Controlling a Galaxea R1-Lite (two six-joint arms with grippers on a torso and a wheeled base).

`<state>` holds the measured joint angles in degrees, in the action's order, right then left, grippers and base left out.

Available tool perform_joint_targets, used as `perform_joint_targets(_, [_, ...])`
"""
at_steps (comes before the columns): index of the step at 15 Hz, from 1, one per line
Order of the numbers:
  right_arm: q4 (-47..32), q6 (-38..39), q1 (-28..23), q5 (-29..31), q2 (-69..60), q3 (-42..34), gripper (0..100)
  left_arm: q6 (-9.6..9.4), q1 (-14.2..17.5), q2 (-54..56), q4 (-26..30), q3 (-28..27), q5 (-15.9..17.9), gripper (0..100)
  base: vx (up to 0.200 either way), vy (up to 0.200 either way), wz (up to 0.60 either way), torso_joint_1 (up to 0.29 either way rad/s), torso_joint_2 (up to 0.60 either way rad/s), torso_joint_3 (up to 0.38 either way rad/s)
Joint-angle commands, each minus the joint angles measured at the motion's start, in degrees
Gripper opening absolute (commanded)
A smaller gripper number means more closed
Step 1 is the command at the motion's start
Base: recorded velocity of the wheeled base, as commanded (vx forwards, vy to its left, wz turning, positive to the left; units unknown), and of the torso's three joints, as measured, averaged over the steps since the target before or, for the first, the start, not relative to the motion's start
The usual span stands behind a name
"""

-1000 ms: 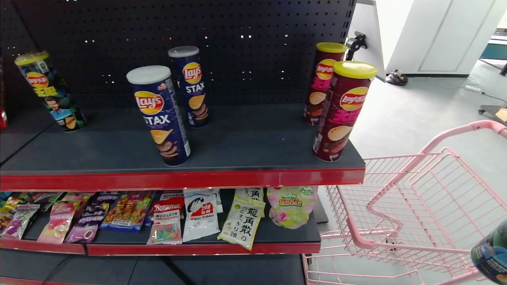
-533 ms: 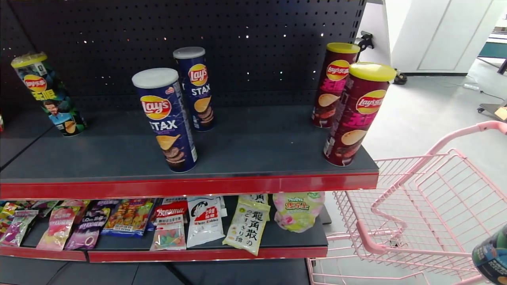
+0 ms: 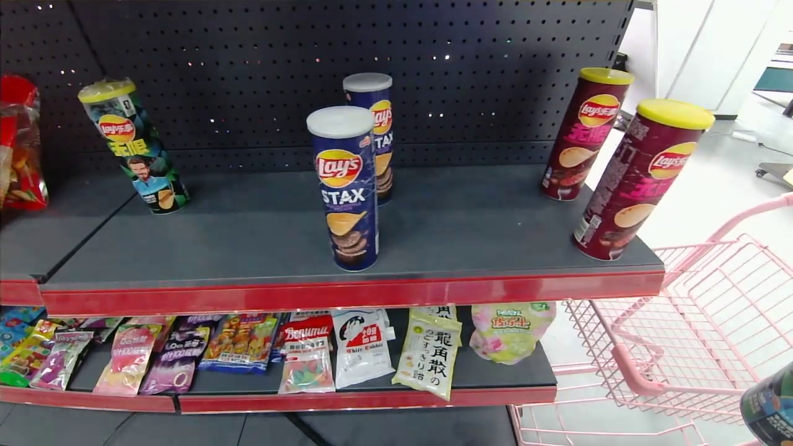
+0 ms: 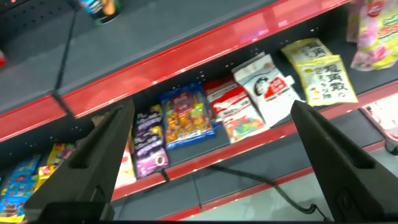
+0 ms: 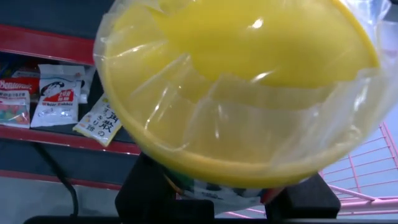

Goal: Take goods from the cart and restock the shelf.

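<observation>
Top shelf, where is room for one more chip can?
Two bare patches on the dark top shelf: between the green yellow-lidded can and the front blue can, and between that and the front maroon can. The lower shelf is crowded with snack bags.

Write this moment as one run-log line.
right gripper: shut on yellow-lidded can | left gripper: open | shelf: partly stocked | cart: beside shelf

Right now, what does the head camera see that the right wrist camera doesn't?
Head camera's extras: the blue cans and dark red cans standing on the top shelf. Right wrist camera's extras: the yellow lid, under clear wrap, of the can that the right hand grips. Both: that can, the white candy bag on the lower shelf, and the pink cart.
</observation>
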<state>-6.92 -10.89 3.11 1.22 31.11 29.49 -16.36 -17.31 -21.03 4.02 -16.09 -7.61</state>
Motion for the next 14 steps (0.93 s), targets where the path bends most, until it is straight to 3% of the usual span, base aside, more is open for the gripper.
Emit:
perform_joint_targets(1, [0.0,0.0,0.1,0.0,-0.1,0.0,0,0.01,0.0,0.0,0.0,-0.2,0.0,100,0.000,0.200,0.00,0.002,0.00,0.002])
perform_joint_targets(14, [0.2,-0.3,0.2,0.0,-0.1,-0.7,0,0.01,0.0,0.0,0.0,-0.3,0.0,100,0.000,0.200,0.00,0.002,0.00,0.002])
